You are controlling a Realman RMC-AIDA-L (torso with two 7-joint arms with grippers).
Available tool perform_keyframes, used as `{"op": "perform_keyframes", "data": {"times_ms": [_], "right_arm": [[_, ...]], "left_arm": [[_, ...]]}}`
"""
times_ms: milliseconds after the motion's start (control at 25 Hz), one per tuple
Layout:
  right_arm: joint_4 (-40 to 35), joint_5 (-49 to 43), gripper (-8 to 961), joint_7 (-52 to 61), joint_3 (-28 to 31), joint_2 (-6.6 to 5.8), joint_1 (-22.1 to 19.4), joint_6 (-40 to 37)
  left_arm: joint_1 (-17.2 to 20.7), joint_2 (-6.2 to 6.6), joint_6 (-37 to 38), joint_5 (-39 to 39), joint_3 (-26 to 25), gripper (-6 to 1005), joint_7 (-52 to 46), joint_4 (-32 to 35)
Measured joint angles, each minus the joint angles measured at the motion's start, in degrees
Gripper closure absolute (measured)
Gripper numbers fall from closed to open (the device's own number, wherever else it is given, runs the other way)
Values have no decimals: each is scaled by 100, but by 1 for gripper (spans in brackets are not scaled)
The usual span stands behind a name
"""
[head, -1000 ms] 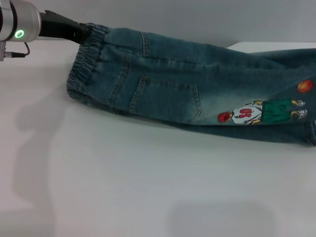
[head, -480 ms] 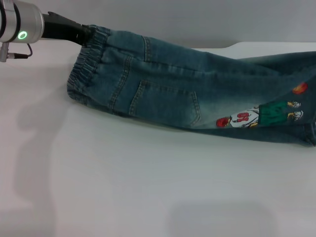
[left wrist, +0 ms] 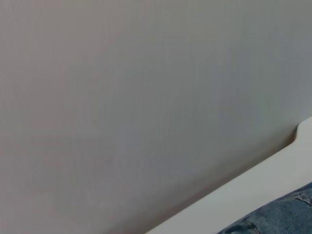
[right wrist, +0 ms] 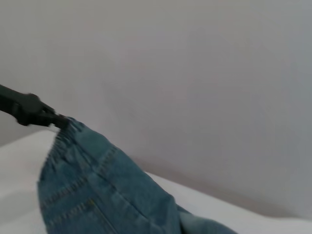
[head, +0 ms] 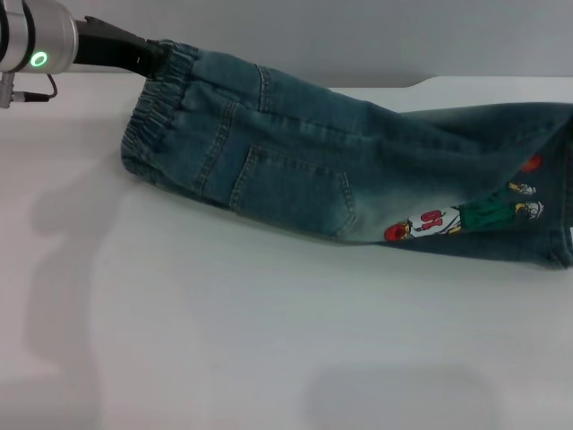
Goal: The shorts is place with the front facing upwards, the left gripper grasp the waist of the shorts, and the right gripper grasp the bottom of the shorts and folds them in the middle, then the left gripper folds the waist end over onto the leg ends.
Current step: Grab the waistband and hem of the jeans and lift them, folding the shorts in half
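in your head view the shorts (head: pixel 295 170) stretch across the white table (head: pixel 224 340) from upper left to the right edge, pocket and cartoon print (head: pixel 461 217) facing you, with the leg ends (head: pixel 560 188) off at the right edge looking lifted and curled. the left gripper (head: pixel 143 55) sits at the upper left, its black jaws clamped on the gathered band of the waist end (head: pixel 157 107), and the arm's green ring light (head: pixel 38 60) glows beside it. you won't find the right gripper in this view, so whether it is wide or narrow cannot be told. your left wrist view gives mostly grey wall, a strip of table and a corner of denim. your right wrist view shows the waist end hanging from the far left gripper (right wrist: pixel 61 122), pinched tight on the band.
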Motion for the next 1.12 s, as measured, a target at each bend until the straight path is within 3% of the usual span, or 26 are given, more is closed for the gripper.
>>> {"op": "perform_keyframes", "data": {"times_ms": [560,1120], "right_arm": [[131,1614,897,-1060,103,-12,-458,-46],[467,1746,893,-1627,95,2,-799,-627]], "left_arm": [[32,1,-82,0,-10,938,0,0],[33,-2,-124,0,-10,936,1,-18]]}}
